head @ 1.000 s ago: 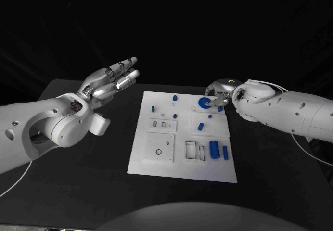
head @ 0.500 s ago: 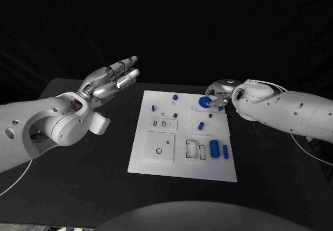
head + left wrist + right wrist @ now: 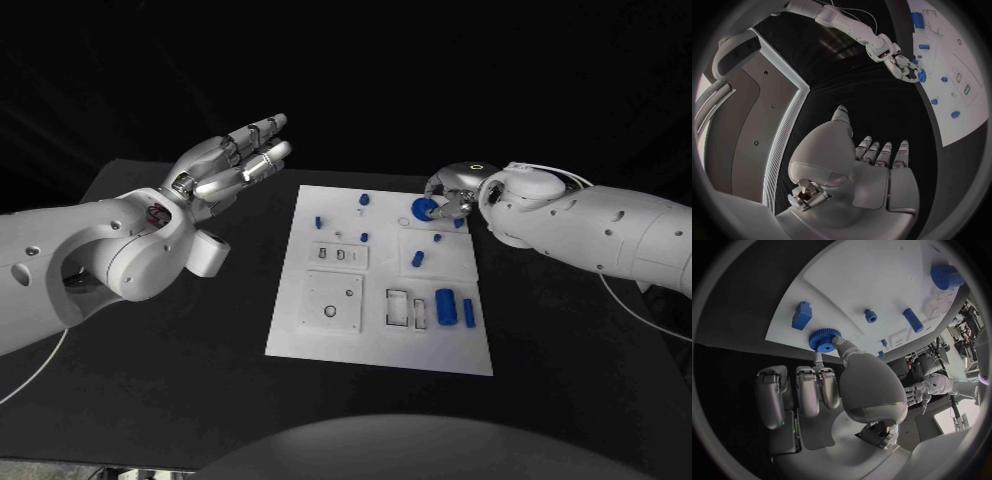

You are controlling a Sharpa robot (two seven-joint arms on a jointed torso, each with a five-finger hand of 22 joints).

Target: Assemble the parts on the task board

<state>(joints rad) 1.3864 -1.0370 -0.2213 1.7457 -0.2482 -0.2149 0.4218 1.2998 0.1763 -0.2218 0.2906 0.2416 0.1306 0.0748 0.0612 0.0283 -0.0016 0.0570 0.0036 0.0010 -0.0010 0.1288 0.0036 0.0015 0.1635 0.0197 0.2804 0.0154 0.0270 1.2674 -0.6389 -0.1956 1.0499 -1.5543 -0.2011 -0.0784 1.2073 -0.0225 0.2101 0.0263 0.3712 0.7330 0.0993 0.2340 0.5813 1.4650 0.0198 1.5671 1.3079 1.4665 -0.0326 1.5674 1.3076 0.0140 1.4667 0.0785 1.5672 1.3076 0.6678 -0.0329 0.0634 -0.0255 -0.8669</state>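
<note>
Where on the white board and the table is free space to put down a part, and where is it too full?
The black table is bare left of the task board and in front of it. The board's near left corner is bare too. It is crowded at the far right corner, where the right hand pinches the blue gear, and around the blue cylinder.

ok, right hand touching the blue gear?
Touching. The right wrist view shows the right hand pinching the blue gear at the task board edge, fingertips against its rim.
</note>
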